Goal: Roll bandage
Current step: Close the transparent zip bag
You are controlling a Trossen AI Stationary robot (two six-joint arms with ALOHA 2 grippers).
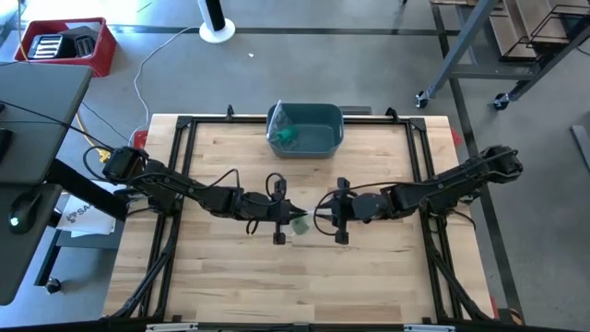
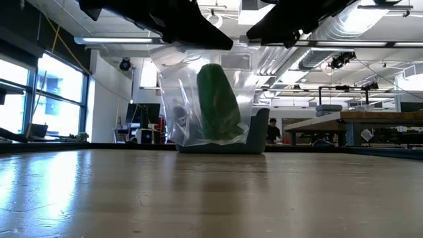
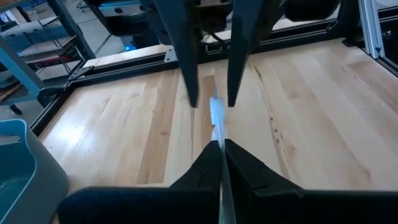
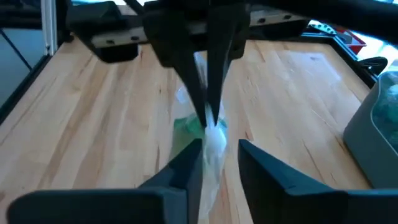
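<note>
Holding the Bagged Bandage at Table Centre

Left gripper [image 1: 293,218] is clamped on the clear plastic bag [image 2: 198,99], which hangs above mid-table with the green bandage [image 2: 218,102] inside. Right gripper [image 1: 324,219] faces it from the right, fingers [image 4: 261,165] apart around the bag's crumpled end. Bare table [image 1: 230,277] lies open on the near side. At the far edge, the teal bin [image 1: 313,129] holds another bagged green item.

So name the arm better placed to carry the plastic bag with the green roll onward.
Left. Its fingers are shut on the plastic bag, while the right gripper has its fingers parted around it.
</note>
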